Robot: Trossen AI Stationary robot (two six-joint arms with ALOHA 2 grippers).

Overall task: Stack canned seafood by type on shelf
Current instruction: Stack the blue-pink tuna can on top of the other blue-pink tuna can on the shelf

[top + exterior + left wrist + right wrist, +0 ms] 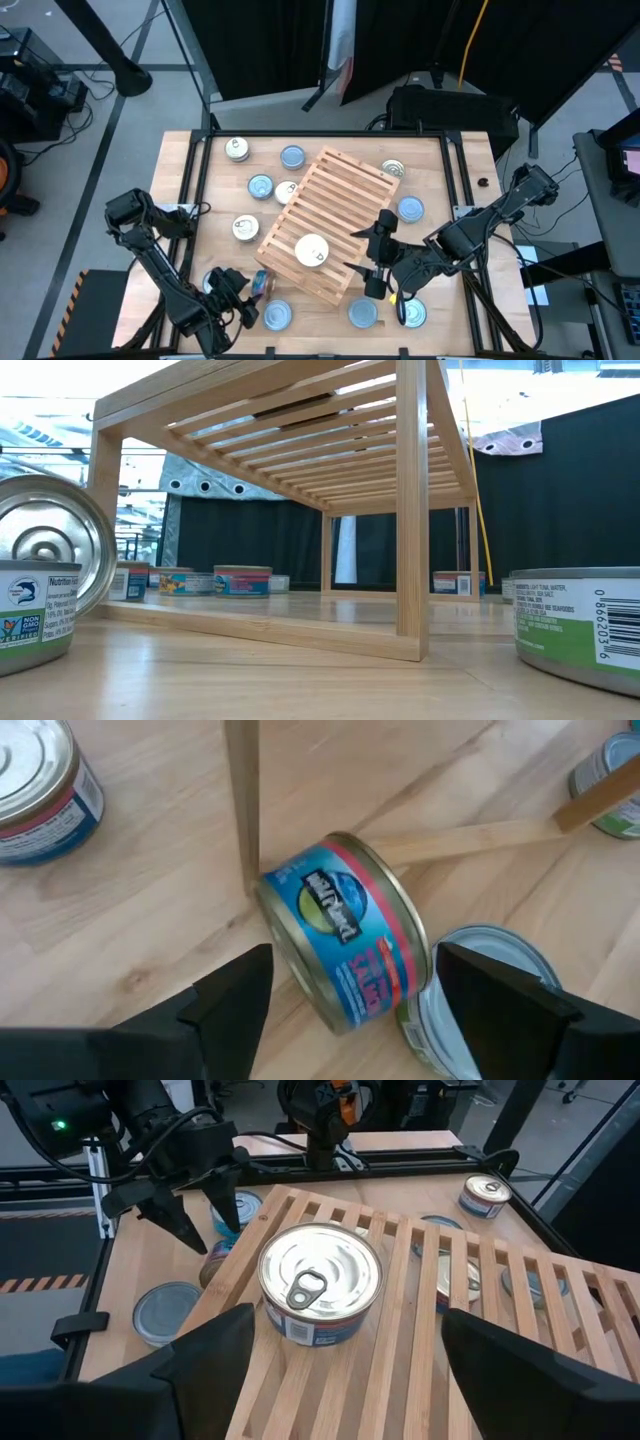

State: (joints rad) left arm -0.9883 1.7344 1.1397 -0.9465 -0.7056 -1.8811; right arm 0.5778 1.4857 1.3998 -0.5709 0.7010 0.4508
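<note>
One camera hangs overhead and looks straight down, taking in the whole table (190, 160), both arms and the slatted shelf (325, 225) at its middle. A second sits at tabletop height, close under the shelf (330, 470), facing level across the wood toward dark curtains, with tins looming large at either edge. The left wrist camera looks down from very near at a tipped tin (345, 930) by a shelf leg. The right wrist camera faces across the shelf top (420, 1330) past a pull-tab tin (320, 1280), sharing that tin (312, 250) with the overhead view.
</note>
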